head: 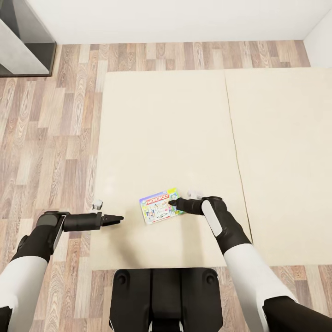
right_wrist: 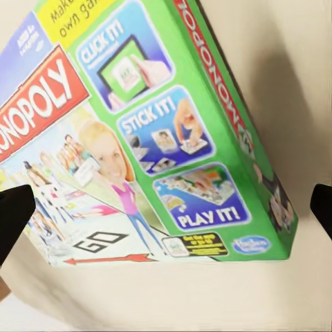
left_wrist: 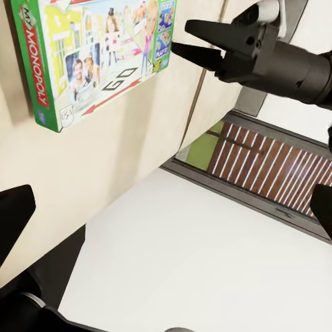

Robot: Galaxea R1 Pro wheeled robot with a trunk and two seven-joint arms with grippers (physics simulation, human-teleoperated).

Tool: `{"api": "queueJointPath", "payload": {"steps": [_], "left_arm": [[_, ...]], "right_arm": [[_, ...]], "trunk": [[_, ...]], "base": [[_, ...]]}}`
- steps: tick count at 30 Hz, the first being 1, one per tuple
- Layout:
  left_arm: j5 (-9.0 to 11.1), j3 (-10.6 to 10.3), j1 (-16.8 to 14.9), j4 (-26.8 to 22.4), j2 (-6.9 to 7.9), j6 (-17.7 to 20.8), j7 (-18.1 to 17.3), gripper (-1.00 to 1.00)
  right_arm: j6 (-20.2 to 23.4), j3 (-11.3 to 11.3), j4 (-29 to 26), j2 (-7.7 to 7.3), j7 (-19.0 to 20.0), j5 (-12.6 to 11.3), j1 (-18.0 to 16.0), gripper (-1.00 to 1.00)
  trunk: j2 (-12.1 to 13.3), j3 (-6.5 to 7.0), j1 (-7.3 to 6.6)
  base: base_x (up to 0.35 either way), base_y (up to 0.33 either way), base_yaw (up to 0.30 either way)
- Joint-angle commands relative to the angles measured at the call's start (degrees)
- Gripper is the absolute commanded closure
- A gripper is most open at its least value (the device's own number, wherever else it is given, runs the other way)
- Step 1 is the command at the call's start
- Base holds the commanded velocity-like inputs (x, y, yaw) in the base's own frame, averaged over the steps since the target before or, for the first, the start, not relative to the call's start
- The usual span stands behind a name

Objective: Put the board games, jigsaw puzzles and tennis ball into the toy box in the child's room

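Observation:
One board game (head: pixel 159 207), a flat Monopoly box with a red band and green edge, lies flat on the beige bed (head: pixel 175 129) near its front edge. My right gripper (head: pixel 172 202) is at the box's right edge, open. In the right wrist view its fingertips (right_wrist: pixel 15 214) stand wide apart with the board game (right_wrist: pixel 138 138) close ahead between them. My left gripper (head: pixel 118 217) hovers open a little left of the box, holding nothing. In the left wrist view, the board game (left_wrist: pixel 97 59) and the right gripper (left_wrist: pixel 181 36) appear.
The mattress has a seam (head: pixel 233 138) down its right half. Wood-plank floor (head: pixel 46 138) runs along the bed's left and far sides. A grey-framed panel (head: pixel 23 41) stands at the far left, a white wall (head: pixel 184 18) behind. My dark base (head: pixel 166 295) is at the bed's front edge.

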Motion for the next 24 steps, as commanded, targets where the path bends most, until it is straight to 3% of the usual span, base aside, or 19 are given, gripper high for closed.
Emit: {"api": "queueJointPath", "payload": {"steps": [1, 24], "left_arm": [[-0.6, 0.1, 0.0, -0.1, -0.03, 0.6, -0.5, -1.00], [-0.6, 0.1, 0.0, -0.1, -0.03, 0.6, -0.5, -1.00]], "right_arm": [[0.2, -0.1, -0.1, 0.02, 0.3, 0.3, 0.4, -1.00], [0.2, 0.1, -1.8, 0.76, 2.3, 0.2, 1.9, -1.00]], "trunk": [[-0.1, -0.06, 0.04], [-0.1, -0.06, 0.04]], "base": [[0.000, 0.000, 0.000], [0.000, 0.000, 0.000]]}}
